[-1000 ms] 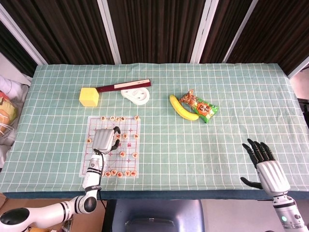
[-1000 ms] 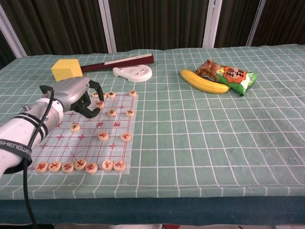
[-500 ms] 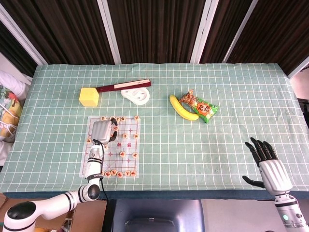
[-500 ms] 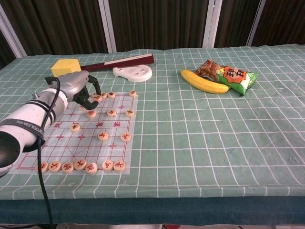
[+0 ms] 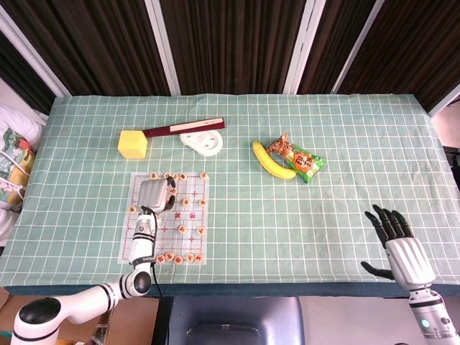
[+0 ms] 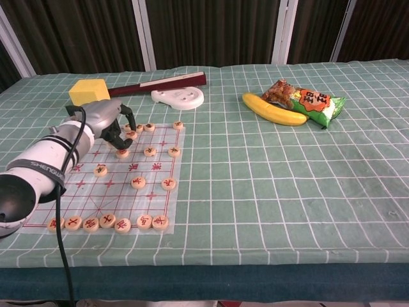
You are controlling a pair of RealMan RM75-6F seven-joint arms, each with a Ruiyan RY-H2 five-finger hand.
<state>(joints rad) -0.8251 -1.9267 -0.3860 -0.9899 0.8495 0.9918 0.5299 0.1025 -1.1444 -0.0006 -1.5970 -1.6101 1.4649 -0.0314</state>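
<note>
Compared with a second ago, the left hand (image 6: 110,123) has slid toward the far end of the chess board (image 6: 96,192) and lowered, its fingertips now coming down on a single wooden chess piece (image 6: 122,153) in the far middle part of the grid. From where I stand the fingers curl around that disc, but whether they actually pinch it or only touch it I cannot tell. The piece sits directly beneath the fingertips, so any lift would go straight up; being round, it has no long axis to line up with.

The right hand (image 5: 397,242) hangs released, fingers spread, at the near right edge of the surface (image 5: 345,208), well apart from the board, so the left is plainly the nearer one.

Counting the rest: one yellow block (image 5: 133,144), one folded fan (image 5: 183,128), one white holder (image 5: 203,141), one banana (image 5: 272,160), one snack packet (image 5: 297,157). Seven pieces line the board's near edge in the chest view.
</note>
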